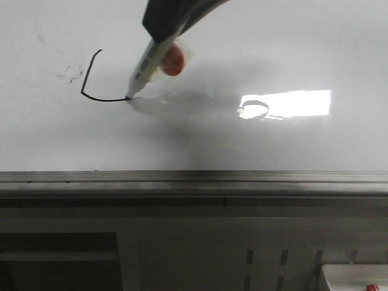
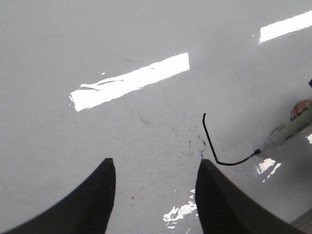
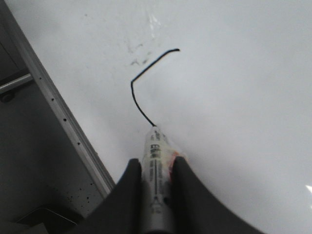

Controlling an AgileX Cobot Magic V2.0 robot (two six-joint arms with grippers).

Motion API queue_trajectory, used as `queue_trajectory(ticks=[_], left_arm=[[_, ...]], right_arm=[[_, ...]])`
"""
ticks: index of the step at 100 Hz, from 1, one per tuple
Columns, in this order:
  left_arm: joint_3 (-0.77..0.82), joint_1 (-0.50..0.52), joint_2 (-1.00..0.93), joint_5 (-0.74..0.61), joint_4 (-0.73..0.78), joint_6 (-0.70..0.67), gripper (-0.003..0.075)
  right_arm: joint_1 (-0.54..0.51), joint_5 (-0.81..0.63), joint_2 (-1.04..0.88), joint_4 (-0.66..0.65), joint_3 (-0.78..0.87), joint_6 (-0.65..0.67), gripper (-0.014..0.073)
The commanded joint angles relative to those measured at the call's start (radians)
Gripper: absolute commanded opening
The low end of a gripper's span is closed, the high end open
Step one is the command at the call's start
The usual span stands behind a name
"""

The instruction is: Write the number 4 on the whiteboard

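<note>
1. My right gripper (image 3: 157, 168) is clamped on the marker (image 1: 148, 66), whose tip touches the whiteboard (image 1: 303, 139) at the end of a short crossbar.
2. The number 4 (image 1: 91, 85) is only part drawn: an angled down-stroke and the start of the crossbar, near the board's left side, beside faint grey smudges (image 1: 70, 73).
3. If I lift early, the crossbar stays too short for the vertical stroke to cross it.
4. Pressing too hard could tilt the marker in my grip and make the line wobble.
5. My left gripper (image 2: 155, 195) hovers spread apart and empty just beside the stroke; drifting in, it might smear wet ink, though its height above the board is hard to judge.
</note>
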Motion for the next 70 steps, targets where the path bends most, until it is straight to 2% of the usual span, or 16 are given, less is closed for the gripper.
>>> queue_trajectory(ticks=[1,23,44,70], left_arm=[[-0.028,0.001,0.002,-0.085,-0.005,-0.008,0.0347],[-0.028,0.001,0.002,-0.085,-0.005,-0.008,0.0347],[-0.028,0.001,0.002,-0.085,-0.005,-0.008,0.0347],[-0.028,0.001,0.002,-0.085,-0.005,-0.008,0.0347]], right_arm=[[-0.03,-0.03,-0.068,-0.057,0.013,0.029,-0.0062],[-0.044,-0.057,-0.108,-0.046,0.039,0.032,-0.0064],[0.031,-0.034,-0.105,-0.035,-0.056,0.032,-0.0064],[0.017,-0.068,-0.045,-0.062,-0.116,0.025,-0.0064]])
